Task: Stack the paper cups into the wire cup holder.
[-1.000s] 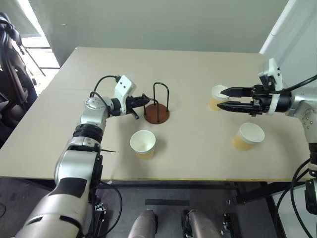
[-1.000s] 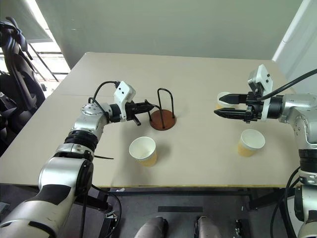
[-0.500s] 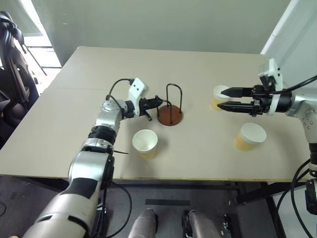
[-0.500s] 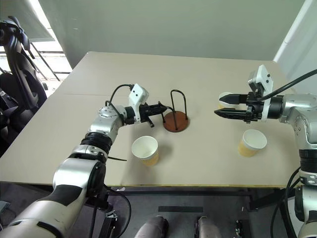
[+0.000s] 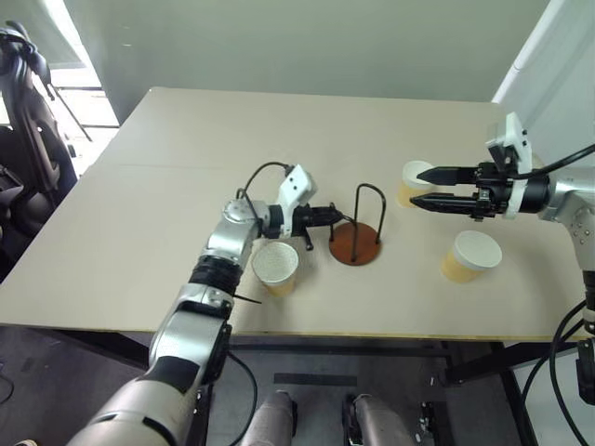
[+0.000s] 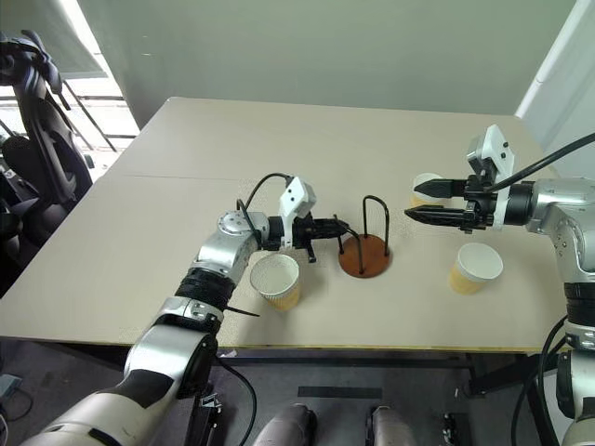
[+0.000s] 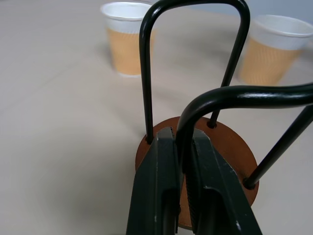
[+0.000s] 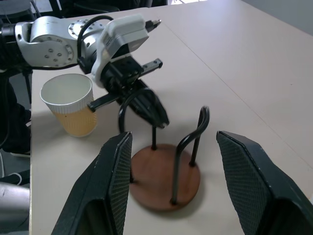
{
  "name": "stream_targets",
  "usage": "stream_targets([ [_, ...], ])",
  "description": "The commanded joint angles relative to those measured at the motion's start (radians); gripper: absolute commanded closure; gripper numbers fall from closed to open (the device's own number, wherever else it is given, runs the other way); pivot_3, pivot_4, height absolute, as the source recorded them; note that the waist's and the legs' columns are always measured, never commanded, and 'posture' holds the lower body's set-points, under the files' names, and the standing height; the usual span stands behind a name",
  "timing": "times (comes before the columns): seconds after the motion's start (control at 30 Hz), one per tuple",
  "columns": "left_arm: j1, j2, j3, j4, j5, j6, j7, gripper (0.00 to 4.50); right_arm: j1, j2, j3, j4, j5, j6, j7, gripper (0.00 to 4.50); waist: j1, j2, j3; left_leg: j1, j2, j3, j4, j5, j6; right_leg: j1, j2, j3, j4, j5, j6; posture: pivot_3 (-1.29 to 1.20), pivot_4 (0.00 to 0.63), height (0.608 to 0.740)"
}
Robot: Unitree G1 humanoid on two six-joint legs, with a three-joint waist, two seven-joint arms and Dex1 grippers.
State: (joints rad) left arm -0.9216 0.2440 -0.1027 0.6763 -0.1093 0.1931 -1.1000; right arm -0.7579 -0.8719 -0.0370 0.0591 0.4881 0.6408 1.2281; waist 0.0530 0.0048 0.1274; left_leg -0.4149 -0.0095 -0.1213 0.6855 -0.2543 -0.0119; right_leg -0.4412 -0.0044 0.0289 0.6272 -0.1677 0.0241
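Holder [image 5: 355,243] wire pinched by left end effector [image 5: 337,214]; tipped if yanked; right end effector [image 5: 415,187] wide, empty

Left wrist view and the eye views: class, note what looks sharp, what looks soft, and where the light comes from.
Left wrist view: the holder's wire and the shut left gripper look sharp, the two cups behind softer. Left eye view: bright daylight enters at the far left corner; the holder and near cup cast only faint shadows on the table.
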Motion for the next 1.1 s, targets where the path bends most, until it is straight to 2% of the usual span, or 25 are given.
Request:
stream_targets([
  [0.03,0.013,-0.016,-0.033,-0.068,-0.009,0.042,-0.013,4.49,-0.007,-0.012,-0.038,-0.033,0.018,-0.008,-0.004,1.76,0.000,0.000,0.000,0.000,0.000,0.000,0.000,0.000,0.001,0.000,0.000,0.000,0.000,0.001,0.000,0.00,0.150,0.740],
  [0.5,0.035,-0.014,-0.113,-0.143,-0.007,0.086,-0.044,4.49,0.000,-0.011,-0.041,-0.037,0.019,-0.008,-0.011,1.76,0.001,0.000,0.000,0.000,0.000,0.000,0.000,0.001,0.009,0.000,0.000,0.000,0.000,0.006,-0.001,0.00,0.150,0.740],
  [0.93,0.028,0.019,-0.131,-0.116,0.027,0.020,-0.003,4.49,-0.005,-0.008,-0.037,-0.030,0.016,-0.013,-0.012,1.76,0.000,0.000,0.000,0.000,0.000,0.000,0.000,0.002,0.009,0.000,-0.001,0.001,0.000,0.007,-0.001,0.00,0.150,0.740],
  [1.1,0.035,0.020,-0.131,-0.129,0.014,0.020,-0.026,2.92,-0.006,-0.009,-0.035,-0.028,0.015,-0.014,-0.008,1.76,0.000,0.000,0.000,0.000,0.000,0.000,-0.001,0.003,0.009,0.000,-0.001,0.001,-0.001,0.007,-0.001,0.00,0.150,0.740],
])
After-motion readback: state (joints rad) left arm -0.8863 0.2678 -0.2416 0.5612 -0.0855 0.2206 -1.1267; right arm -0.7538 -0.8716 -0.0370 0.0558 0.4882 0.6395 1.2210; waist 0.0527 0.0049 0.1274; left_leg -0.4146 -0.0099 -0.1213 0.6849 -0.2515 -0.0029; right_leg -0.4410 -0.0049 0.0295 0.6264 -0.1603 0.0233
